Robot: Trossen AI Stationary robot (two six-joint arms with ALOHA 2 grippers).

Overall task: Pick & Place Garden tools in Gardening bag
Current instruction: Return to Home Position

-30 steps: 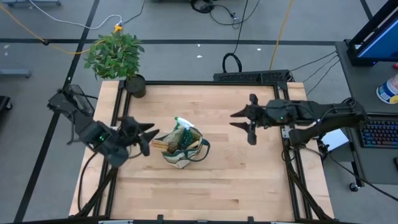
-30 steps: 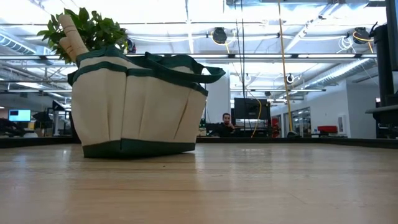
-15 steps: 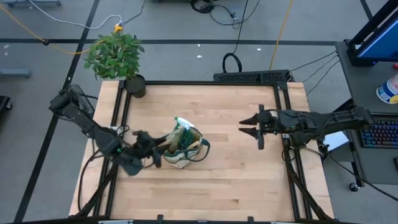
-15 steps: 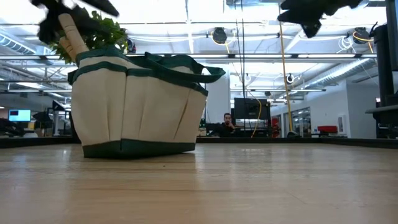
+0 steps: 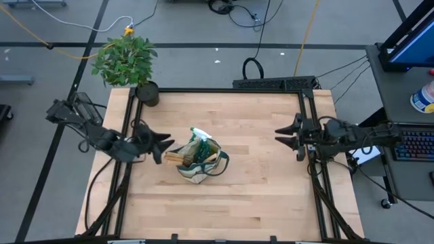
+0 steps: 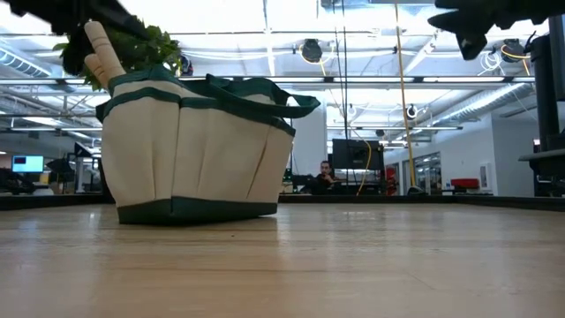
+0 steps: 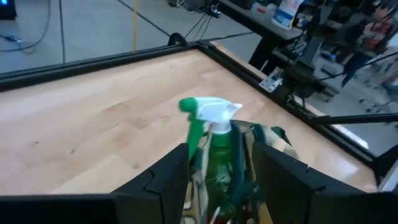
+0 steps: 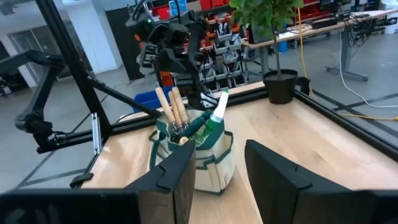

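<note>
Mid-table, on pale wood tabletop (image 5: 258, 196): small round beige canvas bag with dark green trim (image 5: 201, 171), upright. Poking out of it: green spray bottle with white trigger (image 5: 198, 135), wooden tool handles (image 5: 175, 158). Just beside bag, raised off table: left gripper (image 5: 163, 148), fingers spread, empty. Well apart, near right edge: right gripper (image 5: 285, 137), fingers parted, empty. Far corner: potted green plant (image 5: 125, 57).

A smooth grey floor (image 5: 196, 27) is crossed by a thin yellow cable (image 5: 307, 34); long white ceiling lights (image 6: 265, 16) are seen far off.
</note>
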